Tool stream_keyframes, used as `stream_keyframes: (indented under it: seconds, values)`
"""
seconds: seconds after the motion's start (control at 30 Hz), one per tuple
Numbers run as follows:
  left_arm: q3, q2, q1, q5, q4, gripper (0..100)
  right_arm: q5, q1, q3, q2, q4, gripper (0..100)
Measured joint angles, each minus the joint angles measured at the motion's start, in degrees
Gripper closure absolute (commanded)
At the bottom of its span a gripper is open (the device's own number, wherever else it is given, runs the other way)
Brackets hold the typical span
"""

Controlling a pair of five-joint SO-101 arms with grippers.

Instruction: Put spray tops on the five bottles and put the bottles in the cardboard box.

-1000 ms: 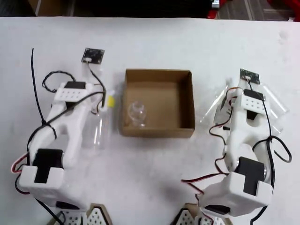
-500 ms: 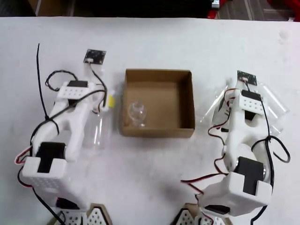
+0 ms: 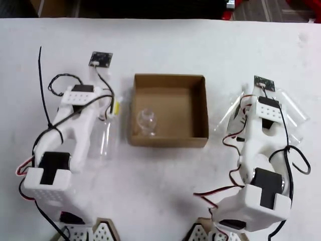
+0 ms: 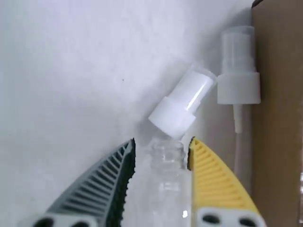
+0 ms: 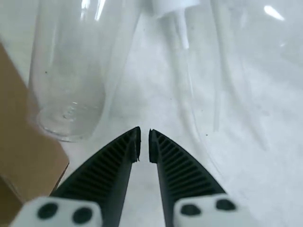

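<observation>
Once the left arm shifted and settled: left fingers are closed on the bottle, just below the neck;
spray top: tilted just ahead, touching the mouth; lifting the bottle likely next;
right fingers: almost closed, empty

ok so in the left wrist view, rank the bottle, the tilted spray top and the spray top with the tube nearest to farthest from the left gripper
1. bottle: held between the fingers of the left gripper
2. tilted spray top: just past the bottle's mouth
3. spray top with the tube: farthest, beside the cardboard box
</observation>
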Motion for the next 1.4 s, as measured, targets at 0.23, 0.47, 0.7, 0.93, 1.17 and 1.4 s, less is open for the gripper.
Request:
stream_keyframes:
  seconds: [0.23, 0.47, 0.7, 0.93, 1.17, 1.4]
  values:
    - [0.0, 0.0, 1.0, 0.1, 4.0, 86, 0.0, 0.0, 0.0, 0.0, 0.0, 98.2]
    - [0.0, 0.0, 1.0, 0.2, 4.0, 97, 0.0, 0.0, 0.0, 0.0, 0.0, 98.2]
    - [-0.8, 0.0, 1.0, 0.2, 4.8, 98, 0.0, 0.0, 0.0, 0.0, 0.0, 98.2]
    - [-15.2, 0.0, 1.0, 0.2, 20.5, 98, 0.0, 0.0, 0.0, 0.0, -1.1, 98.2]
    - [-38.6, 0.0, 1.0, 0.2, 41.3, 98, 0.0, 0.0, 0.0, 0.0, -1.1, 98.2]
    - [-55.5, 0.0, 1.0, 0.2, 51.7, 98, 0.0, 0.0, 0.0, 0.0, -1.1, 98.2]
